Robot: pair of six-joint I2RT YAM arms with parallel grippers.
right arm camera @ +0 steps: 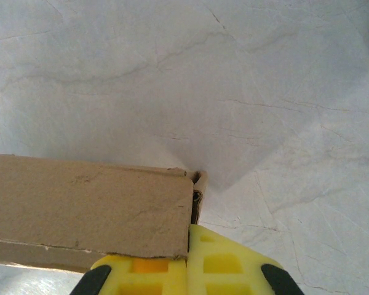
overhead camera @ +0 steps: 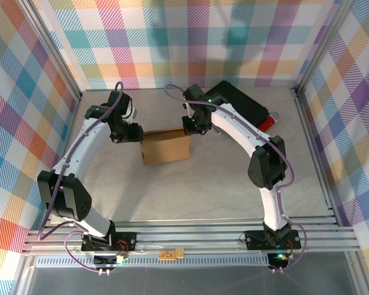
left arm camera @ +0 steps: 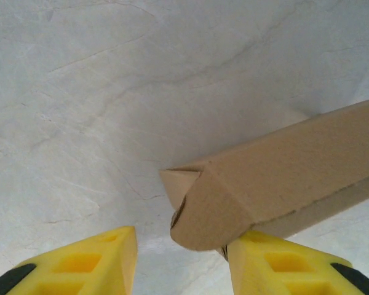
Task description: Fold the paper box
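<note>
Grey marbled table [overhead camera: 221, 184]: box [overhead camera: 166, 147] partly formed, corner flap [left arm camera: 203, 215] judged untucked. Left hand [left arm camera: 181, 246] open beside that flap; right hand [right arm camera: 188, 246] closed on the opposite corner.

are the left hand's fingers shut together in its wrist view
No, the yellow fingers of the left hand stand apart, bare table between them and the paper box beside one.

- Left wrist: the paper box [left arm camera: 283, 178] runs off your right edge, so you can't see its far end.
- Same view: the bottom edge crops the left end effector [left arm camera: 179, 249].
- Right wrist: the box exits left and overlaps part of the right end effector [right arm camera: 189, 249].
- Top view: the right arm [overhead camera: 246, 132] covers part of the black case [overhead camera: 249, 101]. The red item [overhead camera: 267, 121] beside it is too small for you to identify.
</note>
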